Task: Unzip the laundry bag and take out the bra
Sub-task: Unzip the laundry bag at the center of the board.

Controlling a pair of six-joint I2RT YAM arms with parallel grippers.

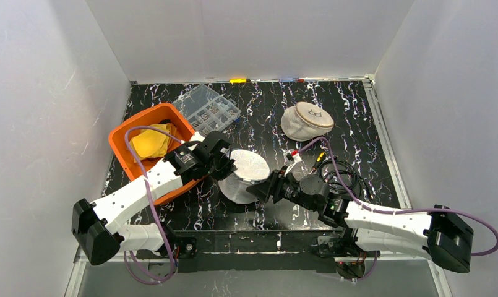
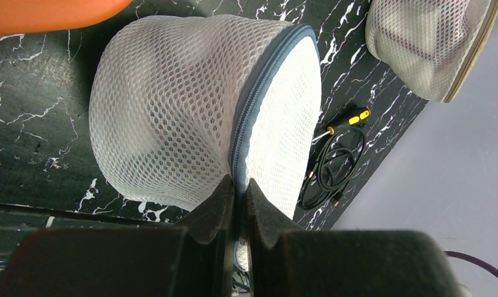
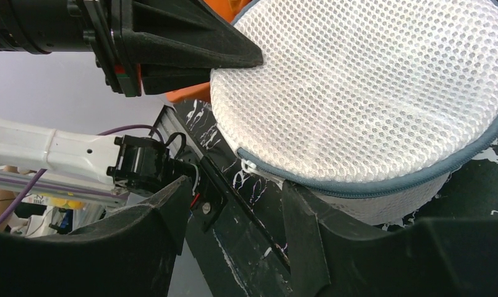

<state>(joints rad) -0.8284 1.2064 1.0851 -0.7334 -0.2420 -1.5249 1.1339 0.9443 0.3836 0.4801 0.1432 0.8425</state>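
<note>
A white mesh laundry bag [image 1: 246,176] with a grey-blue zipper round its rim lies on the black marbled table [image 1: 357,124]. My left gripper [image 2: 239,185] is shut on the bag's zipper seam [image 2: 258,93] at its left edge. In the right wrist view my right gripper [image 3: 234,207] stands open just below the bag [image 3: 370,93]. Its right finger [image 3: 302,210] touches the rim beside the white zipper pull [image 3: 249,166]. Only the table edge shows between its fingers. From above, the right gripper [image 1: 261,190] sits at the bag's front right. The bra is hidden.
A second mesh bag [image 1: 305,120] lies at the back right. An orange bin [image 1: 124,148] holding yellow cloth is at the left, with a clear compartment box [image 1: 209,108] behind it. A yellow-handled screwdriver [image 2: 348,119] and a coiled black cable [image 2: 333,167] lie right of the bag.
</note>
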